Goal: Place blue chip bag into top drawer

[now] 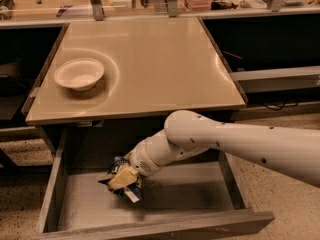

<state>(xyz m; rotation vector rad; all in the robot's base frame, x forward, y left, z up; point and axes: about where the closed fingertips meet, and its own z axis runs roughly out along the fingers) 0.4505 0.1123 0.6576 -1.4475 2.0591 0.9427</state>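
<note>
The top drawer (200,199) stands pulled open under the tan table, its grey bottom and low side walls showing. My white arm reaches in from the right and down into it. My gripper (123,178) is low over the drawer's left-middle, shut on the blue chip bag (120,184). The bag is crumpled and dark blue with a white edge, and it hangs at or just above the drawer floor. The yellowish fingers (121,176) cover most of it.
A shallow white bowl (79,74) sits on the tan tabletop (160,69) at the left. Metal posts and clutter line the counter behind. Dark open shelves flank the table on both sides. The drawer's front panel (165,228) is nearest the camera.
</note>
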